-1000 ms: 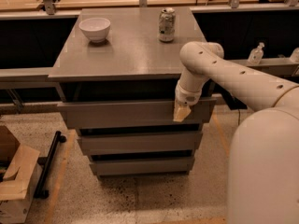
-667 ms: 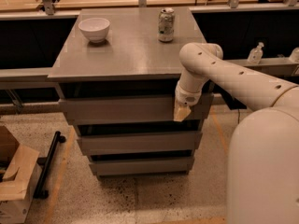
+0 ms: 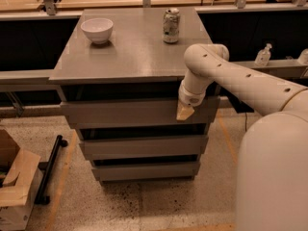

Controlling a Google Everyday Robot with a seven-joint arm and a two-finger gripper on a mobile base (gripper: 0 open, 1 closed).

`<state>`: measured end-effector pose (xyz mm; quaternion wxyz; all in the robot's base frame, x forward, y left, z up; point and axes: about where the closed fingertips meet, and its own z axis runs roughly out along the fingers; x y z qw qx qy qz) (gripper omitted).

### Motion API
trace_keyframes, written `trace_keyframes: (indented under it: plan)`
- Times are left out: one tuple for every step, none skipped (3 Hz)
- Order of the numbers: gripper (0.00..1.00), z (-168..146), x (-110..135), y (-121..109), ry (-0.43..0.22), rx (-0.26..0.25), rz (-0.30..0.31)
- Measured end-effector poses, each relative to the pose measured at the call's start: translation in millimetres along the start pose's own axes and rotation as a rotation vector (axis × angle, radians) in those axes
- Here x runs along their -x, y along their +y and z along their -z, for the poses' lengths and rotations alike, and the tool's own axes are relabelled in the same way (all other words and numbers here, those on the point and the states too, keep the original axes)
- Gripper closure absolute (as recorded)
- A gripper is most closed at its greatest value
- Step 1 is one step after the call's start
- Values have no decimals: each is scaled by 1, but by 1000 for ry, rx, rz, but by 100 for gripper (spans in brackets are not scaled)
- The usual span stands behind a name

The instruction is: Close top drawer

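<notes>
The top drawer [image 3: 125, 112] is the widest and tallest grey front of three, just under the grey cabinet top [image 3: 130, 52]. It stands out a little past the top's front edge, with a dark gap above it. My gripper [image 3: 185, 111] hangs from the white arm [image 3: 231, 76] and its tan tip rests against the right part of the drawer front.
A white bowl [image 3: 97, 30] and a drink can [image 3: 171, 26] stand on the cabinet top. Two narrower drawers [image 3: 144, 146] sit below. A cardboard box [image 3: 14, 186] and a black bar [image 3: 48, 170] lie on the floor at left. My white base [image 3: 272, 172] fills the lower right.
The gripper has stayed on the right part of the top drawer front; the drawer front has moved in a little.
</notes>
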<state>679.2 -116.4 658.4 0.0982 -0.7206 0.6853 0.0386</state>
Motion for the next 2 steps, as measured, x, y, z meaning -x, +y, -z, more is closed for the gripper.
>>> trace_keyframes:
  plan:
    - [100,-9,-16,37,55,82,-59]
    - [100,-9,-43,92,153,222,-131]
